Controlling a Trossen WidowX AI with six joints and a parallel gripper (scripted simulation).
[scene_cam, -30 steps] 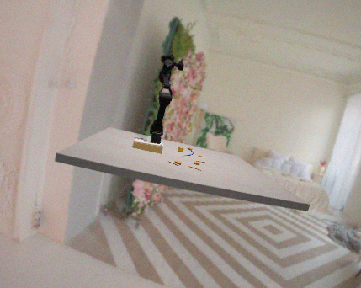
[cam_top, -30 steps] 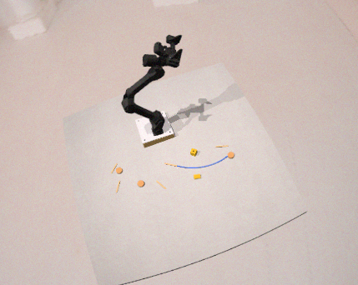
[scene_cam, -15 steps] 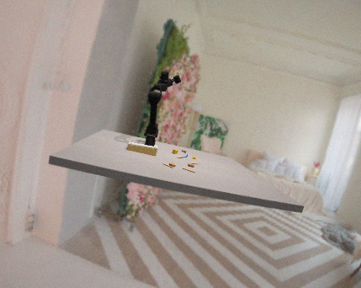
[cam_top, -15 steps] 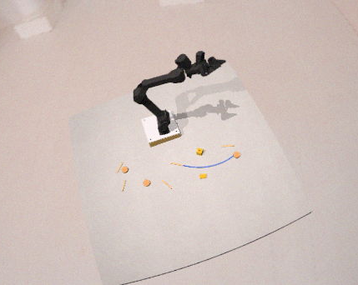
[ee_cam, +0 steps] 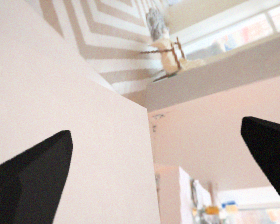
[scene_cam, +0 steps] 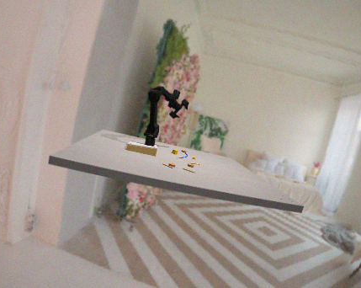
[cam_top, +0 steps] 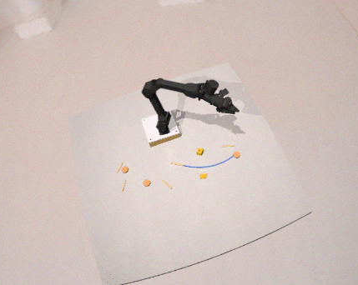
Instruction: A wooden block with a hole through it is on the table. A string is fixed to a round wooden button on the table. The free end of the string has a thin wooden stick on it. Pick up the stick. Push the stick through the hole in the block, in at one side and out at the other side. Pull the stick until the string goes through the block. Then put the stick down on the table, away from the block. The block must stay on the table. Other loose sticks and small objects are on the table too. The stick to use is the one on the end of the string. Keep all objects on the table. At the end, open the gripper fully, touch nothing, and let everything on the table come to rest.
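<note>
The yellow block with a hole (cam_top: 199, 152) (scene_cam: 175, 152) stands on the table (cam_top: 163, 233) (scene_cam: 93, 153). The blue string (cam_top: 209, 167) (scene_cam: 187, 155) curves past it from the round orange button (cam_top: 237, 154) on the right. The thin stick (cam_top: 176, 164) on the string's free end lies left of the block. The string is outside the block. My gripper (cam_top: 236, 110) (scene_cam: 181, 111) (ee_cam: 157, 131) is wide open and empty, raised high above the table. The wrist view shows both fingers, but no block, stick or string.
A smaller yellow piece (cam_top: 203, 176) (scene_cam: 193, 158) lies beyond the string's curve. One loose stick (cam_top: 228, 146) lies near the fixed button. Other loose sticks (cam_top: 167, 184) (cam_top: 123, 185) (cam_top: 120, 167) and two orange discs (cam_top: 146, 182) (cam_top: 124, 169) lie at the left. The white arm base (cam_top: 148, 125) stands behind.
</note>
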